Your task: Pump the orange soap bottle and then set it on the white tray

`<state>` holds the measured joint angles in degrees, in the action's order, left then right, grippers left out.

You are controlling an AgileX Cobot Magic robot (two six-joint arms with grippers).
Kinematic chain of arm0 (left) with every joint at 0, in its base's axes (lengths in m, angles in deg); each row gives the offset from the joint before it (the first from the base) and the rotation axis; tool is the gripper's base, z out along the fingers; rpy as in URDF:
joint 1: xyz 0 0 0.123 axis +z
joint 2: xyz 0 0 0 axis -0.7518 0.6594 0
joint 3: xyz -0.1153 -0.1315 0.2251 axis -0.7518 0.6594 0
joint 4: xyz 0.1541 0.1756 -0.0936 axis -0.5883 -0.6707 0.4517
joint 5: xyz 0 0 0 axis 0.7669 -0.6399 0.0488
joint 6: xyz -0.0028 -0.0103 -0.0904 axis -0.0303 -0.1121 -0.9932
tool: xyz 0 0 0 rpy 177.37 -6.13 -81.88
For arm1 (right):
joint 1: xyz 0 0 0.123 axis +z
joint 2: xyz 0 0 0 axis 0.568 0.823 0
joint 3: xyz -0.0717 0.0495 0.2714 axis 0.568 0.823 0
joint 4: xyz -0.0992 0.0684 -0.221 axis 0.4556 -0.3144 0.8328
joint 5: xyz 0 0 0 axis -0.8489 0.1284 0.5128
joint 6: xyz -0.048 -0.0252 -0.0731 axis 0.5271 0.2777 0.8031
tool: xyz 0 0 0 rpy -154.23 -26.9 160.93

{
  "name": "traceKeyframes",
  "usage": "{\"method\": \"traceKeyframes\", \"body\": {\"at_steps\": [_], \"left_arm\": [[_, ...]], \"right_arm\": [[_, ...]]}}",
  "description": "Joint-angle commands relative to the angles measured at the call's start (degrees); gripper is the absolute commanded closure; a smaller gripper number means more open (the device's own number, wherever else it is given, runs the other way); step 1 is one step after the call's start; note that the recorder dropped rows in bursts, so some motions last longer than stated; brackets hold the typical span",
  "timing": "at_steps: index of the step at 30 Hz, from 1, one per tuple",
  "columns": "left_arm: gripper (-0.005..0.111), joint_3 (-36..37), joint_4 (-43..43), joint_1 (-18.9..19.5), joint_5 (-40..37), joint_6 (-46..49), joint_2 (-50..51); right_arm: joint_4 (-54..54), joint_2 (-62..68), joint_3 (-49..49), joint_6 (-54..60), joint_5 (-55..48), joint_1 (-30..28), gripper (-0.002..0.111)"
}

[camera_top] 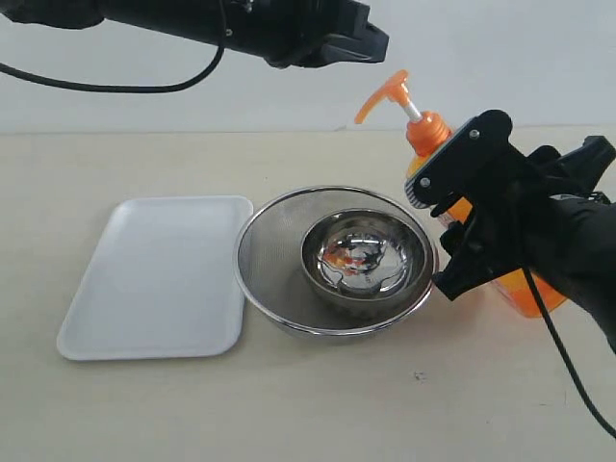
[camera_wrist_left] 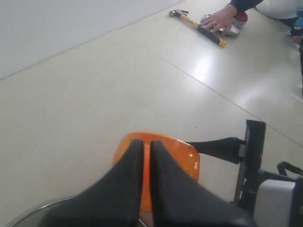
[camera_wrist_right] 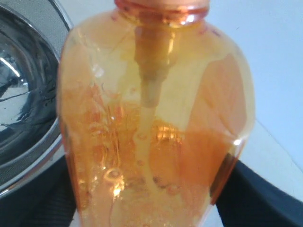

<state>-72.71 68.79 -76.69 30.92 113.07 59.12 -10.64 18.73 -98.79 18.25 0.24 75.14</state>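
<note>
As it leans, the orange soap bottle (camera_wrist_right: 156,127) fills the right jaws.

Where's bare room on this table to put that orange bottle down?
The white tray is empty. Bare tabletop lies in front of tray and mesh strainer, and behind them. Crowded: the strainer, holding a steel bowl, borders the tray, with the right tool gripping the orange soap bottle alongside.

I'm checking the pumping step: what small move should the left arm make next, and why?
Probably lower the left pincer onto the pump head: its jaws are shut, it hovers just above the head, the stem is raised, and the right pincer grips the orange soap bottle.
</note>
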Motion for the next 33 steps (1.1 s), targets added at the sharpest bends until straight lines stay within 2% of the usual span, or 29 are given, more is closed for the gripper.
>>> {"method": "traceKeyframes", "body": {"at_steps": [1,23,27,33], "left_arm": [[0.102,-0.14,-0.48,0.08,1.03,-0.73,0.31],[0.102,-0.14,2.30,-1.47,0.45,0.44,3.21],[0.102,-0.14,2.07,-2.80,0.94,1.34,3.27],[0.102,-0.14,0.20,-2.80,0.72,0.38,4.54]], "right_arm": [[4.52,-1.28,-0.40,0.62,4.71,-0.03,0.109],[5.00,-1.28,-0.40,0.62,4.25,-0.03,0.109],[5.00,-1.28,-0.40,0.62,4.25,-0.03,0.109],[4.99,-1.28,-0.40,0.40,4.61,-0.03,0.109]]}}
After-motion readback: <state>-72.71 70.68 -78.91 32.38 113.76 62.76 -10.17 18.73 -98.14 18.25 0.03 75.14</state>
